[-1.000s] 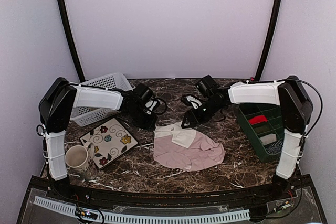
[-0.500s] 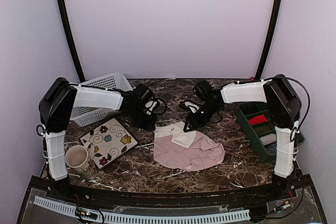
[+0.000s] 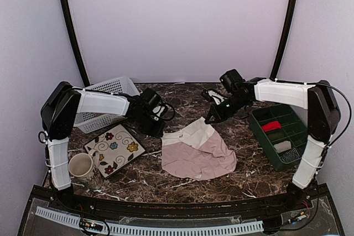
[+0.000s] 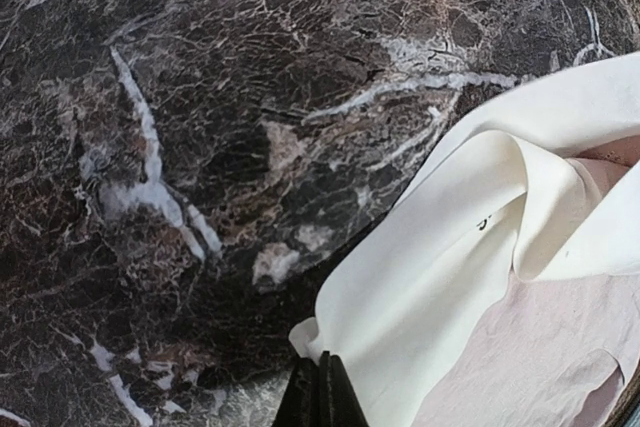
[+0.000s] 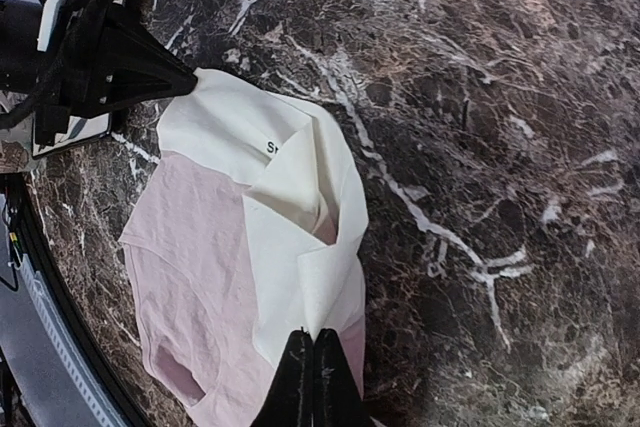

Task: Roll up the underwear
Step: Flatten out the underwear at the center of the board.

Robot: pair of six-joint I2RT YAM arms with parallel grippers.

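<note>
Dusty pink cloth underwear (image 3: 199, 158), cream waistband (image 3: 193, 134) spanning two fully closed grippers: left gripper (image 3: 161, 132) pinches one waistband end between its fingertips, right gripper (image 3: 211, 120) the opposite end.

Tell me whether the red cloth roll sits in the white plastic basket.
No, the red cloth roll lies in the green compartmented tray on the right, far from the white plastic basket.
</note>
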